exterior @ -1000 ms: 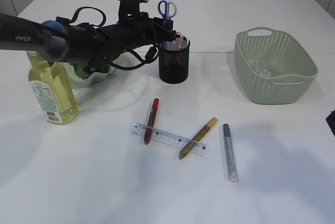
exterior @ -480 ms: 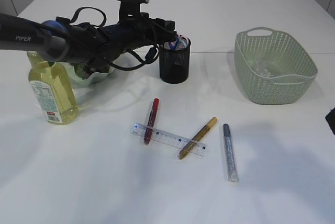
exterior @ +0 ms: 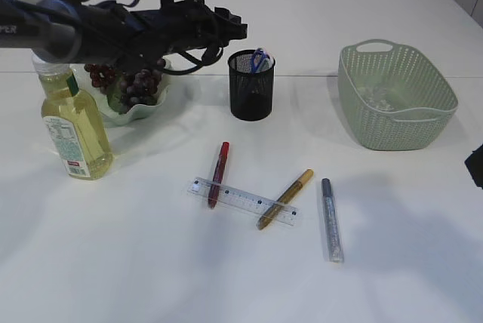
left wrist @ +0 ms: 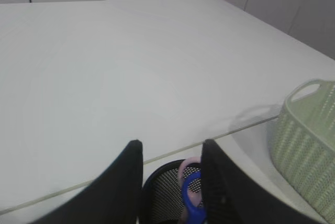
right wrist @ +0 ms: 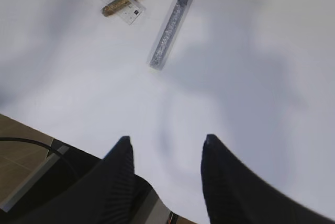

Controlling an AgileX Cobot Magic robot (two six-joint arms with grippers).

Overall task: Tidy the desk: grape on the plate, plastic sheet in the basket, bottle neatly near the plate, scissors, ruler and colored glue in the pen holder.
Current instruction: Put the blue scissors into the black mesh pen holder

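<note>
We saw the left gripper [left wrist: 170,150] spread and empty above the pen holder [exterior: 251,85], where the scissors [exterior: 258,59] stood handles up. The right gripper [right wrist: 166,143] hung spread over the table's edge. The ruler [exterior: 243,200] lay across the red glue [exterior: 219,173] and gold glue [exterior: 284,198], with the silver glue [exterior: 330,219] beside them.

Black wire-mesh pen holder [exterior: 251,85], perforated matt plastic basket [exterior: 396,96], clear glossy ruler [exterior: 243,201].
</note>
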